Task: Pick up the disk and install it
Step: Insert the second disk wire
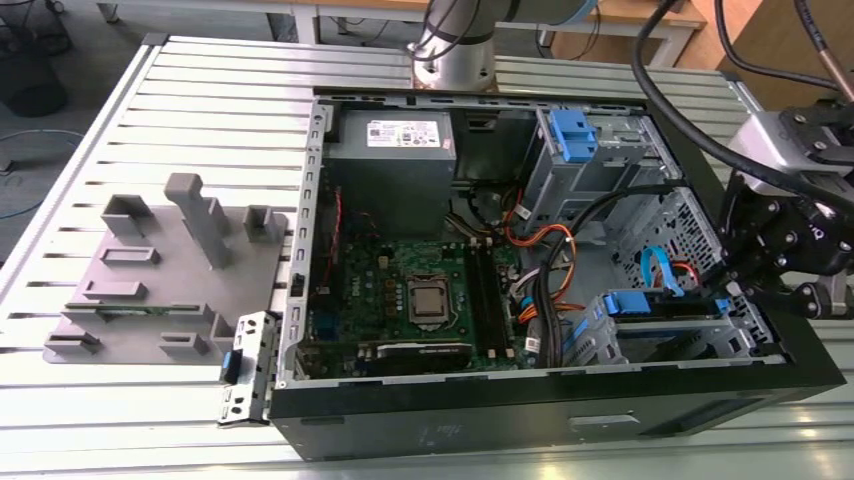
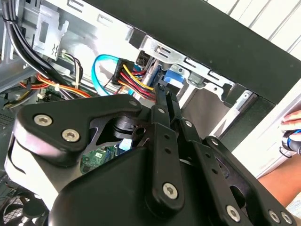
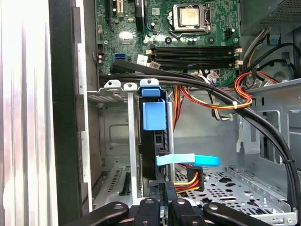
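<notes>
now | disk (image 3: 155,141) stands on edge in the drive cage (image 3: 115,87) by the case wall (image 3: 63,117), cables not plugged in | gripper (image 3: 162,186) pinched together on its end, apparently seating it | 1 hand (image 2: 291,127) nearby

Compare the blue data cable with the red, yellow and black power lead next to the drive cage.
The blue data cable is one flat band of a single colour; the power lead is a bundle of separate wires. In the second wrist view the blue data cable sweeps in a wide loop, while the power lead runs short. Both end close together beside the drive cage.
</notes>
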Available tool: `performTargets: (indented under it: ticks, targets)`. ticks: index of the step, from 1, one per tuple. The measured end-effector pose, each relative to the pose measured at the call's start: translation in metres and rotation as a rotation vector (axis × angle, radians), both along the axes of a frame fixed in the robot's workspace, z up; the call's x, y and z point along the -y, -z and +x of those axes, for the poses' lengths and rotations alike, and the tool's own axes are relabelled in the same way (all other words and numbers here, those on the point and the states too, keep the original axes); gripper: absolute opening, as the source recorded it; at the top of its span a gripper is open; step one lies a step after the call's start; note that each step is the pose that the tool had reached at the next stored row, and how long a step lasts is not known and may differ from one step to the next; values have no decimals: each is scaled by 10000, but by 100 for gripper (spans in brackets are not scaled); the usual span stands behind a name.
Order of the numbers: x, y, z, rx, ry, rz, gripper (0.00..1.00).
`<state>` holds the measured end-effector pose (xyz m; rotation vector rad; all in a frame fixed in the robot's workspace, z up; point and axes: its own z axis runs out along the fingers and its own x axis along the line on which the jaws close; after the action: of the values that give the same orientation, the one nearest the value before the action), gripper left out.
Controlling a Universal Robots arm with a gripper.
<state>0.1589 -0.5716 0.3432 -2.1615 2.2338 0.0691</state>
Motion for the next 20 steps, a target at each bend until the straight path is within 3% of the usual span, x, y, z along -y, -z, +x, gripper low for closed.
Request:
performTargets:
  ticks: [11,20]
  targets:
    - [14,58,-4,0,-41,-4,16]
    - [15,63,-4,-1,-52,5,18]
